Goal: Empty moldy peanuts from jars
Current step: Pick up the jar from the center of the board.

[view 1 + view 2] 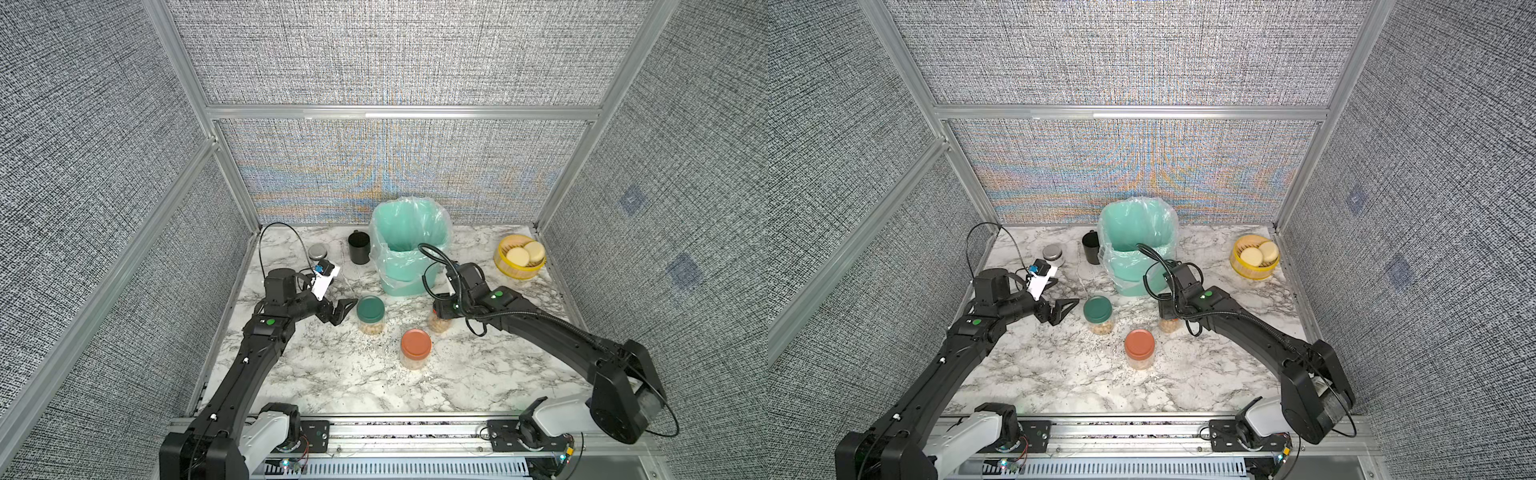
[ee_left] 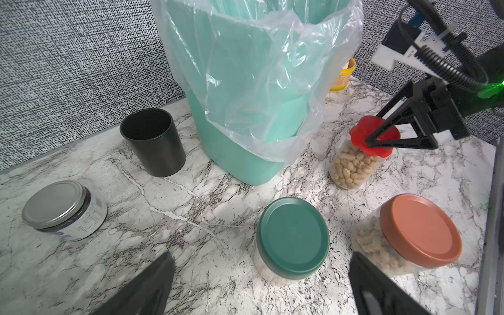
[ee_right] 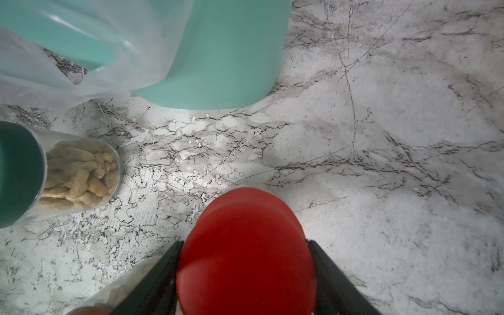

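Observation:
Three clear jars of tan moldy peanuts (image 2: 351,166) stand on the marble table. In both top views the green-lidded jar (image 1: 370,309) (image 1: 1097,309) sits just right of my left gripper (image 1: 347,311), which is open, with nothing between its fingers. In the left wrist view that jar (image 2: 293,237) lies ahead of the spread fingers. The orange-lidded jar (image 1: 416,344) stands nearer the front. My right gripper (image 3: 244,242) reaches down over the red-lidded jar (image 1: 438,324), its fingers pressed on both sides of the red lid (image 3: 245,245).
A teal bin (image 1: 399,282) lined with a clear bag stands behind the jars. A black mug (image 1: 358,248) and a silver-lidded tin (image 1: 318,252) sit at the back left. A yellow basket (image 1: 515,272) of cream discs is at the back right.

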Robot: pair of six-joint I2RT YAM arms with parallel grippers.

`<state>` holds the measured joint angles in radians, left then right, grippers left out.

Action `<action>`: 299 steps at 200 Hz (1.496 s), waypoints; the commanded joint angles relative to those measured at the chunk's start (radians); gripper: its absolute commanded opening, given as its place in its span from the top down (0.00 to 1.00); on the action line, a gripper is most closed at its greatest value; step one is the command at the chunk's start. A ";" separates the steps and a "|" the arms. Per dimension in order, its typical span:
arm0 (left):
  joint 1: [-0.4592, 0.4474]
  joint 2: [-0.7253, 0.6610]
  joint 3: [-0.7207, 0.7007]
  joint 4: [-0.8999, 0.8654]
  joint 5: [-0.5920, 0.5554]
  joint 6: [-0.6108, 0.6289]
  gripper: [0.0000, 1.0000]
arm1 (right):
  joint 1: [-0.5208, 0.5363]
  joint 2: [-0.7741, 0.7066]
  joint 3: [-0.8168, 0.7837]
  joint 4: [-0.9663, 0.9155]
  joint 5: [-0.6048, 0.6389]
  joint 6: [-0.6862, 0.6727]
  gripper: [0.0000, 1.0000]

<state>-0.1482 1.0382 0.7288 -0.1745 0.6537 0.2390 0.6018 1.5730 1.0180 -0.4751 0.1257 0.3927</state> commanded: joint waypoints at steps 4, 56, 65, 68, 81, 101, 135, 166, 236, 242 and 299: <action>0.001 0.004 0.007 0.008 0.000 0.008 0.00 | 0.001 -0.003 0.002 -0.002 0.010 0.014 0.38; 0.000 0.000 0.013 0.023 -0.038 -0.007 0.00 | 0.001 -0.038 0.008 0.008 0.021 0.017 0.70; 0.001 -0.004 0.016 0.030 -0.044 -0.007 0.00 | 0.000 -0.059 0.011 0.014 0.030 0.016 0.88; 0.001 -0.006 0.017 0.031 -0.043 -0.007 0.00 | 0.000 -0.066 0.011 0.016 0.033 0.014 0.94; 0.001 -0.013 0.029 0.041 -0.033 -0.009 0.00 | -0.001 -0.109 0.016 0.023 0.047 0.001 1.00; -0.001 -0.012 0.058 0.044 0.018 -0.007 0.00 | -0.002 -0.194 0.014 0.061 0.015 -0.056 1.00; -0.035 0.025 0.140 0.019 0.105 0.027 0.01 | -0.023 -0.334 0.017 0.118 -0.117 -0.167 1.00; -0.127 0.086 0.226 -0.042 0.180 0.106 0.01 | -0.073 -0.397 0.074 0.134 -0.339 -0.244 1.00; -0.286 0.226 0.350 -0.014 0.247 0.157 0.01 | -0.131 -0.314 0.200 0.226 -0.711 -0.250 1.00; -0.294 0.236 0.355 -0.007 0.251 0.160 0.00 | -0.131 -0.299 0.210 0.227 -0.718 -0.250 1.00; -0.340 0.299 0.355 0.103 0.287 0.128 0.01 | -0.131 -0.232 0.214 0.323 -0.828 -0.211 1.00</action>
<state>-0.4740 1.3243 1.0767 -0.1371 0.9073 0.3805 0.4713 1.3216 1.2335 -0.2588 -0.6144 0.1608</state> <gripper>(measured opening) 0.994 0.674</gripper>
